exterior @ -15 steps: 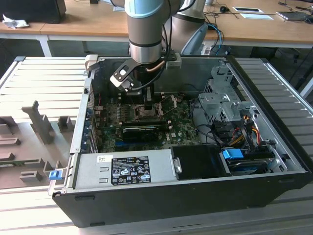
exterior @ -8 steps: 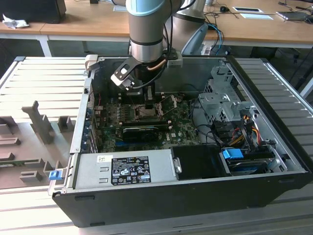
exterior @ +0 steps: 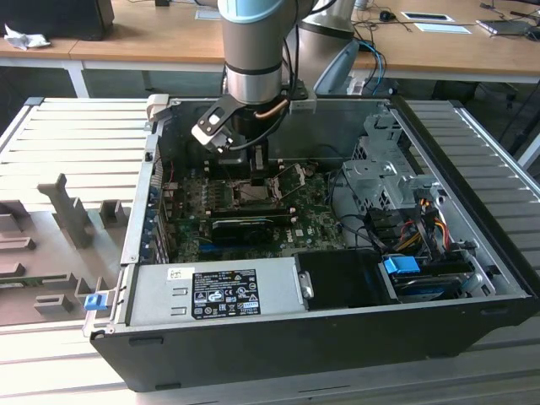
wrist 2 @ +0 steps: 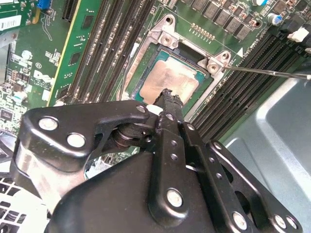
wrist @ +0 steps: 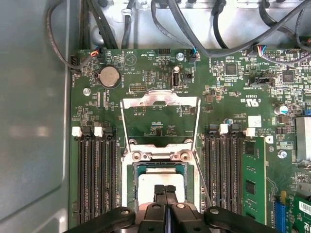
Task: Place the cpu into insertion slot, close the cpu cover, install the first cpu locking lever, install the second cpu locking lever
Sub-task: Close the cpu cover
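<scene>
Open black metal computer case (exterior: 253,354) lies on a grey slatted table (exterior: 76,126); at the middle of its green motherboard (wrist: 146,68) the small silvery square cpu (wrist: 155,180) sits in the dark square insertion slot (wrist: 131,187). The black gripper (wrist: 165,190) stands over the chip, fingers pressed together, holding nothing; the thin silvery cpu cover (wrist: 160,101) lies swung open beyond. Wooden desks (exterior: 152,38) line the room behind.
</scene>
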`<state>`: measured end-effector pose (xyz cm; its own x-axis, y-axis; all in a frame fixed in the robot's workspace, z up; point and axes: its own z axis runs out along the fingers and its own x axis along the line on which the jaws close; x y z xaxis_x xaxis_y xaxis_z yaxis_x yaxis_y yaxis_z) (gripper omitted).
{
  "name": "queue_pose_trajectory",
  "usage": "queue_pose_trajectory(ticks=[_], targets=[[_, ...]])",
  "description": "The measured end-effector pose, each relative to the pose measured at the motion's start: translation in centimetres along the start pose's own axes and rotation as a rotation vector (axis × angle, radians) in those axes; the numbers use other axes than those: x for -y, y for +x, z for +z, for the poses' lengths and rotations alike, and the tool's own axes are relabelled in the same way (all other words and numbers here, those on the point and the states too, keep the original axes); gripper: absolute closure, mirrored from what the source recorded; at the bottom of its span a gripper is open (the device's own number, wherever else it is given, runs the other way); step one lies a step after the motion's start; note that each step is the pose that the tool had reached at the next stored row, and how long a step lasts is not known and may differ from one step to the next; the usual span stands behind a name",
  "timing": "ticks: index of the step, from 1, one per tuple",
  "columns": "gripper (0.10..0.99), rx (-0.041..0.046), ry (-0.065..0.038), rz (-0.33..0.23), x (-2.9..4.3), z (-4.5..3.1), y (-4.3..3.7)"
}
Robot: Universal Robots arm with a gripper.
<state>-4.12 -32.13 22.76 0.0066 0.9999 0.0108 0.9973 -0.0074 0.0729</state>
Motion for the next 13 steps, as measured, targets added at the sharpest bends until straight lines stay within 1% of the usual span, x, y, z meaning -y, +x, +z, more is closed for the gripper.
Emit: queue_pose_trajectory(ticks=[13], targets=[[0.98,0.0,0.0,0.0,-0.02,-0.29,0.02]])
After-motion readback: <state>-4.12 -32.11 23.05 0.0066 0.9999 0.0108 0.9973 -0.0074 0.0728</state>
